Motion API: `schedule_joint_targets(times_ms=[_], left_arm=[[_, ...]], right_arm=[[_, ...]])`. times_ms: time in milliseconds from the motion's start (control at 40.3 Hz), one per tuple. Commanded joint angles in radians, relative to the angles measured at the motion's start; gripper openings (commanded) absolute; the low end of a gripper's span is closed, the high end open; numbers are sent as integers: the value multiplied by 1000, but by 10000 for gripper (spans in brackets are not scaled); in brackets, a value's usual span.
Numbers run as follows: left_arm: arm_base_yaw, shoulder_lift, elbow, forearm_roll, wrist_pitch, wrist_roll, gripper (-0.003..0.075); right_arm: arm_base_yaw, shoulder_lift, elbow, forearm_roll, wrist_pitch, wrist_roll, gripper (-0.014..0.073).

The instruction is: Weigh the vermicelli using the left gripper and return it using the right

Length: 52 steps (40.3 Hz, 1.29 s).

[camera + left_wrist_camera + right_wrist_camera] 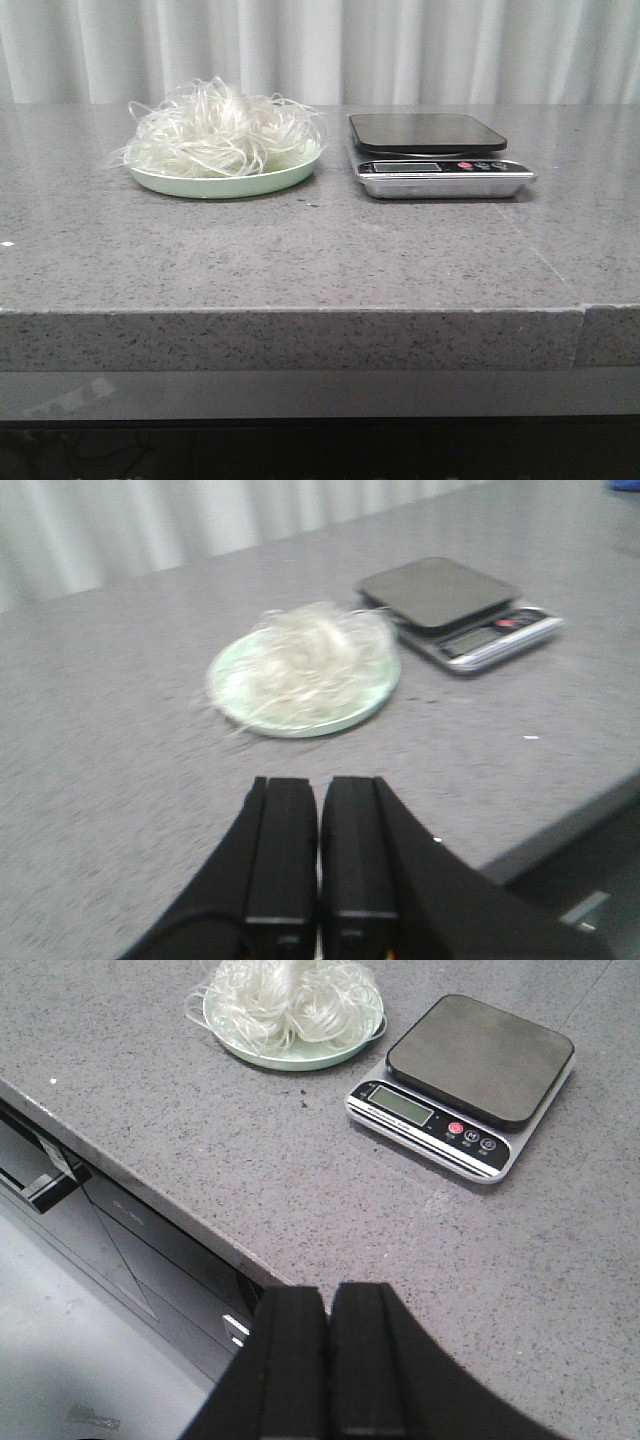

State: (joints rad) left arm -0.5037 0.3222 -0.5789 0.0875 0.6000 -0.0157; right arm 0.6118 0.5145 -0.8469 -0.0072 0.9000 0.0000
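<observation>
Even, diffuse light, fairly bright, no hard shadows. Front view sharp; faint soft shadow under the silver digital kitchen scale (440, 160) on the speckled grey stone tabletop (300, 250). Left wrist view is blurred: the loose whitish vermicelli tangle (315, 660) is smeared. Right wrist view crisp, black fingers (290, 1360) dark and featureless.

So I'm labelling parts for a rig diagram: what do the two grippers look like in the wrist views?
Both look alike. The left gripper has two matte black, flat-faced rectangular fingers that widen into angular black shoulders; a thin dark cable seems to curve off near its base. The right gripper shows the same blocky black fingers and flared shoulders. No markings or labels are visible on either.
</observation>
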Motion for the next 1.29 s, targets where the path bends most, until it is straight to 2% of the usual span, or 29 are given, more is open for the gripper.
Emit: schedule_joint_targets(times_ms=[0,248,373,596,1267], left_arm=[[97,-63,83,5,-174,-7,155],[337,-276,384,-15,-423,-7,155],[404,-332,487,-41,-502,-7,155],[412,-349,621,-44,-680,-7,155],[412,-349,622,-46,-677,-7,155]], right_arm=[[-5,6,-23,-13,-67,-6,148],[-5,6,-23,-13,-67,-6,148],[-5,6,-23,-13,-67,-6,148],[-5,6,-23,-13,-66,-6,148],[-5,6,-23,-13,-65,-6,148]])
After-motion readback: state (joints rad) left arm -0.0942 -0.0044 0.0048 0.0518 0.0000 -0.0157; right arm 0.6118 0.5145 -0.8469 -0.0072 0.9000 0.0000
